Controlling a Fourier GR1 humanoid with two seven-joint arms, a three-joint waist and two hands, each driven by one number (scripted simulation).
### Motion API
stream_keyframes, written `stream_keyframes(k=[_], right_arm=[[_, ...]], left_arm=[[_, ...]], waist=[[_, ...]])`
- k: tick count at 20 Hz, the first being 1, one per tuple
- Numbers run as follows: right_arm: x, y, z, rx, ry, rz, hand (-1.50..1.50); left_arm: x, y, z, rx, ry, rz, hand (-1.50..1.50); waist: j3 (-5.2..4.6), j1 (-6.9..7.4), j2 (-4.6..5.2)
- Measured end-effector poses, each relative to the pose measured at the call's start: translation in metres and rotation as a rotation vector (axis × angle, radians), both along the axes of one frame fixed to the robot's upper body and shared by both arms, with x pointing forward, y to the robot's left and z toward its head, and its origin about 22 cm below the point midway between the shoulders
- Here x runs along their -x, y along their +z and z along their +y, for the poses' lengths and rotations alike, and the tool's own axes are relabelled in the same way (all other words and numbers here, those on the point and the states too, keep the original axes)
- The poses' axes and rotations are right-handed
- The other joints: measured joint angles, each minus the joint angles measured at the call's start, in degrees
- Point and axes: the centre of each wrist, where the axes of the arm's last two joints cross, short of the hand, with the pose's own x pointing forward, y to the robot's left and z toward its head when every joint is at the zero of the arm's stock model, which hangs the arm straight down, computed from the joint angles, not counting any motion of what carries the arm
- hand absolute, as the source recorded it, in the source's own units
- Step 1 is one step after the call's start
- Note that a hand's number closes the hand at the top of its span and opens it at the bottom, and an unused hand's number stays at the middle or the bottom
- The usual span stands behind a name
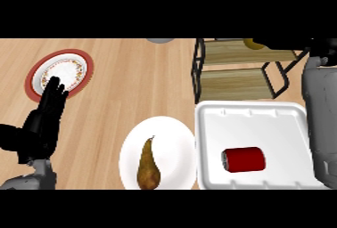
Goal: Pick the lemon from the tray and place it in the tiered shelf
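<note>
reaching over the shelf (pixel 237 67) at one o'clock, right hand (pixel 283 44) against the lemon (pixel 252 43) on the top tier; grip impossible to tell. left hand (pixel 49 104) flat, resting at nine o'clock. white tray (pixel 217 129) holding only a red can (pixel 245 159).

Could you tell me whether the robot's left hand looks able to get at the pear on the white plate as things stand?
Probably yes. The left hand rests open at the view's left, fingers up, and only bare counter lies between it and the pear on the white plate. Nothing covers the pear.
</note>
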Motion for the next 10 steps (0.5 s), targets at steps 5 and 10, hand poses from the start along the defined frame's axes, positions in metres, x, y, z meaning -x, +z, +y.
stream_keyframes(k=[5,10], right_arm=[[0.026,0.017,-0.051,-0.062,-0.11,0.007,-1.5],[0.072,0.024,-0.105,-0.097,-0.173,0.023,-1.5]], left_arm=[[0.001,0.0,0.002,-0.001,0.008,0.001,0.0],[-0.001,-0.004,0.005,-0.005,0.014,-0.003,0.0]], waist=[[-0.02,-0.41,-0.09],[-0.02,-0.74,-0.09]])
